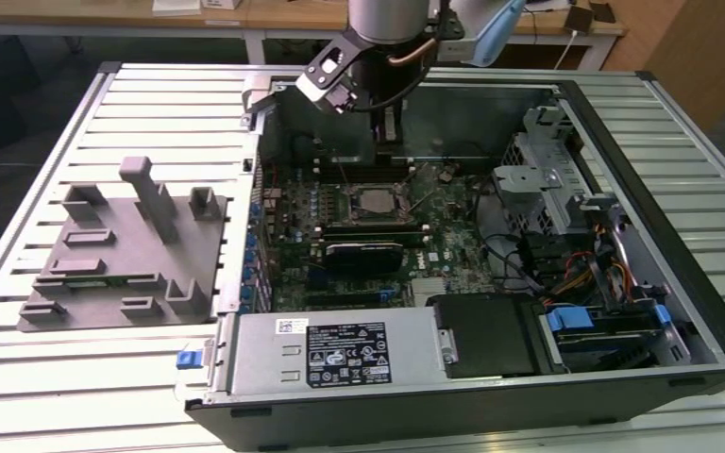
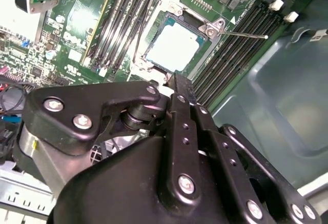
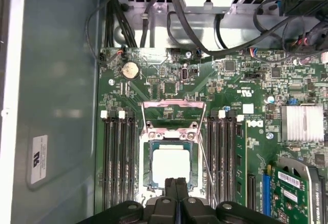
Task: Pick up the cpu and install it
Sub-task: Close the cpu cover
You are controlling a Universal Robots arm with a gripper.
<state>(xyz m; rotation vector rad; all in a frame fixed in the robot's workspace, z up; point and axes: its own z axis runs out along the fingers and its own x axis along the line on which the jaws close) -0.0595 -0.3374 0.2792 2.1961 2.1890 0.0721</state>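
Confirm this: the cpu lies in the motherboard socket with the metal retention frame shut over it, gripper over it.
Wrong on the frame: the first wrist view shows the retention frame swung open, leaving the cpu bare in the socket. The gripper is indeed over it.

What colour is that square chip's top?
The cpu top is pale silvery-white, clearest in the second wrist view.

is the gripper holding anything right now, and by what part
Nothing is held: the gripper is shut and empty, and the cpu lies in the open socket.
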